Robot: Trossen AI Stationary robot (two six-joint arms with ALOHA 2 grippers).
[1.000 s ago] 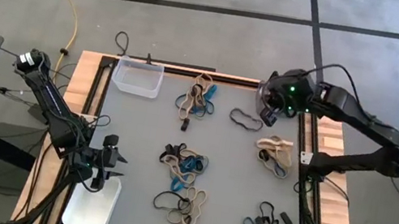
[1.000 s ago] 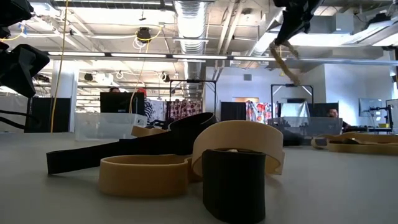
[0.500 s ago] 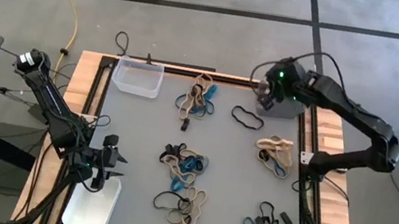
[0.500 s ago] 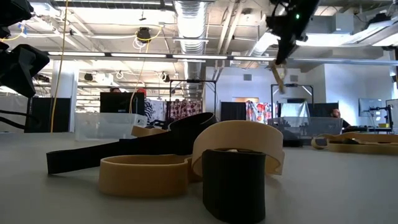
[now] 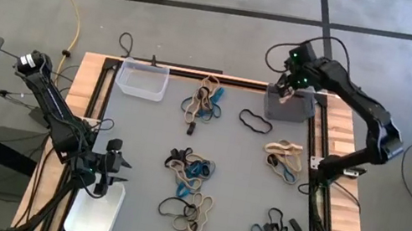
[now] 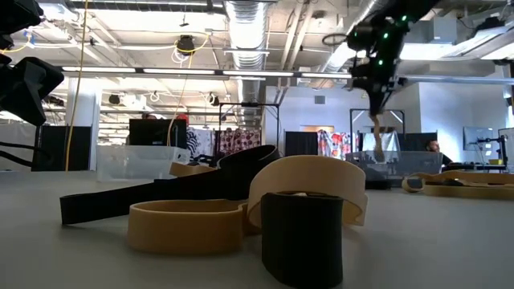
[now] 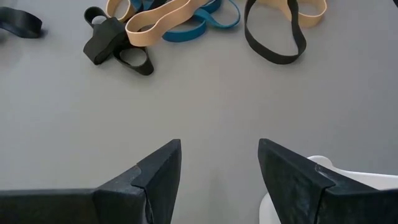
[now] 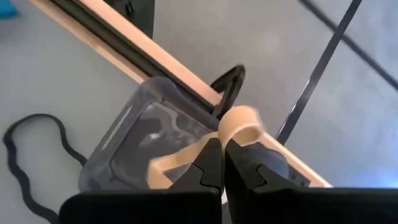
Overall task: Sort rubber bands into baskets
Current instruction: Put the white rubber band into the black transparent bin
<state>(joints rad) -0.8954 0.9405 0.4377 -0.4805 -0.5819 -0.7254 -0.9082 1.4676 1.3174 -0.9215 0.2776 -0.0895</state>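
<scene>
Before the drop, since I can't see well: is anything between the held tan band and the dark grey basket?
Nothing visible: the right tool, shut on the tan band, hangs over the dark grey basket, whose opening shows unobstructed.

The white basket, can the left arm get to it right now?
Probably yes. The left gripper hangs open right beside the white basket, with only bare table between them and nothing in its fingers.

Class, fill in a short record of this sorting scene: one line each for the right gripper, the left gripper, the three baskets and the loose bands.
right gripper: shut on tan band, above dark grey basket
left gripper: open, beside white basket, holding nothing
clear basket: far left corner of table
loose bands: mixed clusters across the table; single black band lies beside dark grey basket
</scene>
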